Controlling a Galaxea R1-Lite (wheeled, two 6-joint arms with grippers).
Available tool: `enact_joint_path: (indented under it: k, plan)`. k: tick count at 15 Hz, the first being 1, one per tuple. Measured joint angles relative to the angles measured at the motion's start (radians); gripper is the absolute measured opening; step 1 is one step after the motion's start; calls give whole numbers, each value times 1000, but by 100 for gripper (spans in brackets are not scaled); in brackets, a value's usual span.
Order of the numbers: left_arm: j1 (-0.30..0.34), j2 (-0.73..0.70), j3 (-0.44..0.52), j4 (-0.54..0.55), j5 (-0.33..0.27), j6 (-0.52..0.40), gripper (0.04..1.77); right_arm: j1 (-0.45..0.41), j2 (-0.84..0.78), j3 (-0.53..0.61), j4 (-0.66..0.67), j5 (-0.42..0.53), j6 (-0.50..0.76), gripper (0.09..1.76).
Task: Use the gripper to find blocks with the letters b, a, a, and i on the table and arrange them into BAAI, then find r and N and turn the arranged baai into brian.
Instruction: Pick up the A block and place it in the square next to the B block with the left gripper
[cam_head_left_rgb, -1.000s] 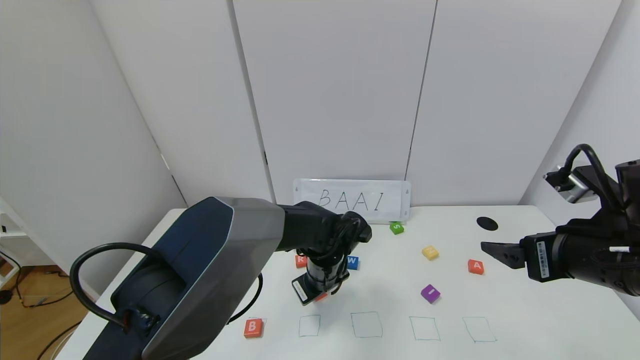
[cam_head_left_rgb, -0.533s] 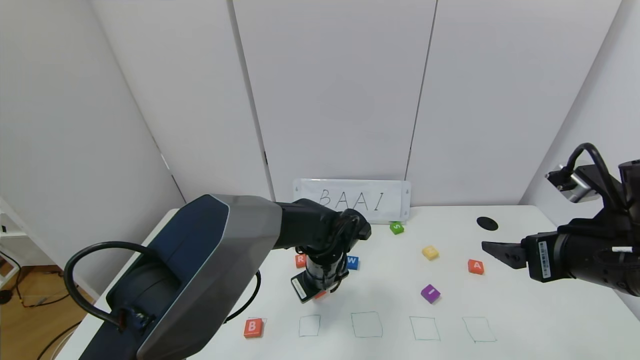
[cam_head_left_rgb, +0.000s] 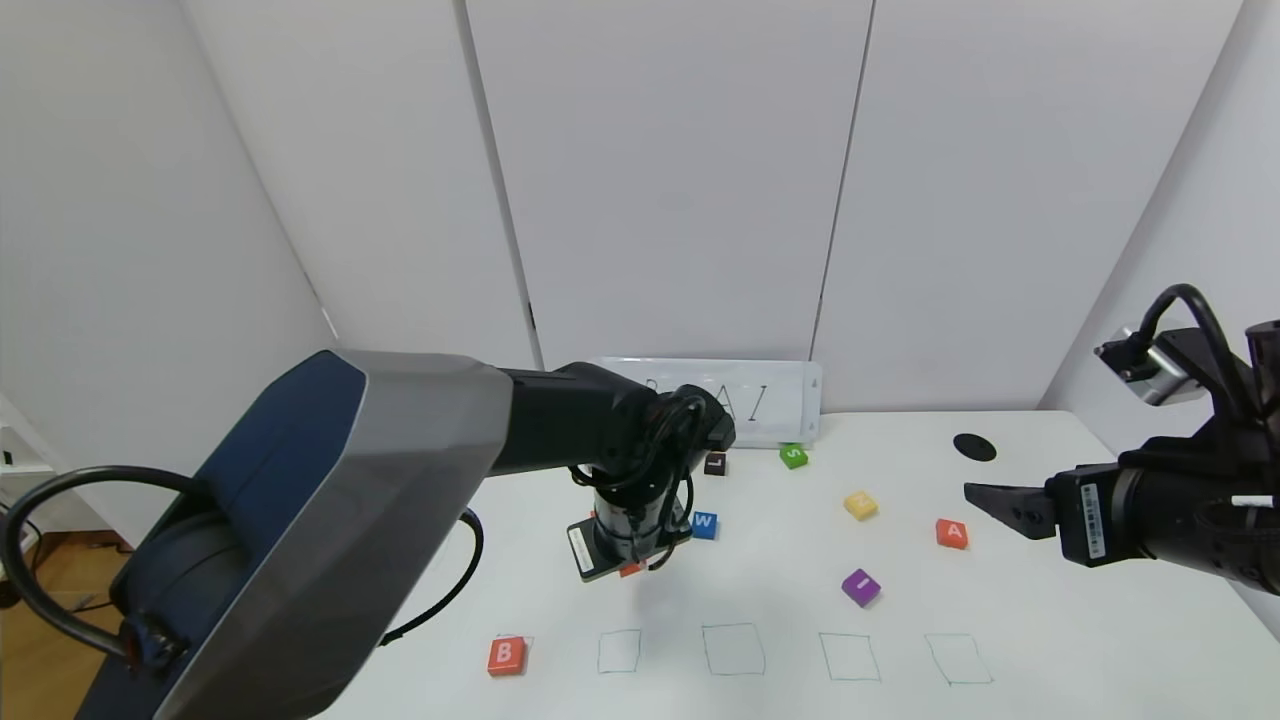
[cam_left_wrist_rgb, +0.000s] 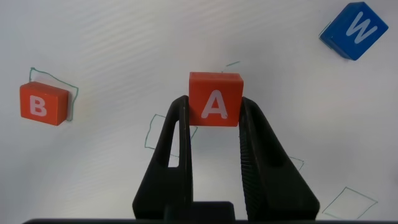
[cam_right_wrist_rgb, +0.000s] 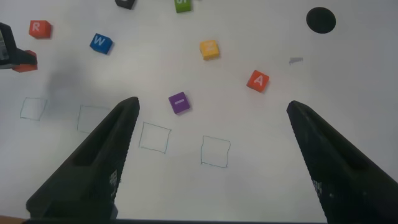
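Left gripper (cam_left_wrist_rgb: 214, 115) holds the A block (cam_left_wrist_rgb: 215, 99) by its two side faces, lifted above the table (cam_head_left_rgb: 1050, 640) w/ B block (cam_head_left_rgb: 506, 655) nearby. Small, stiff, prob. light; smooth sides may slip. Right gripper (cam_right_wrist_rgb: 211, 134) wide open, idle

White table (cam_head_left_rgb: 1050, 620) is showing thin dark outlined squares and a black disc (cam_head_left_rgb: 974, 447). Orange-red blocks (cam_left_wrist_rgb: 215, 99) are wearing white letters; others are showing purple (cam_head_left_rgb: 861, 587), blue (cam_head_left_rgb: 705, 524), yellow (cam_head_left_rgb: 860, 504), green (cam_head_left_rgb: 793, 456), dark (cam_head_left_rgb: 715, 463).
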Motion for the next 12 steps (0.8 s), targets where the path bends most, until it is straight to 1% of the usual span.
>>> enact_joint_path:
  k: [3, 6, 9, 10, 12]
  plan:
    - [-5, -59, 100, -35, -7, 94, 50, 0, -2, 0, 0, 0, 0, 171]
    - [-9, -129, 231, -139, -23, 201, 50, 2, -3, 1, 0, 0, 0, 171]
    - [-16, -181, 322, -190, -40, 252, 50, 5, -2, 3, 0, 0, 0, 171]
    - [-23, -194, 351, -199, -52, 266, 50, 6, -2, 5, 0, 0, 0, 171]
    - [-39, -210, 386, -201, -95, 276, 50, 8, -2, 6, 0, 0, 0, 171]
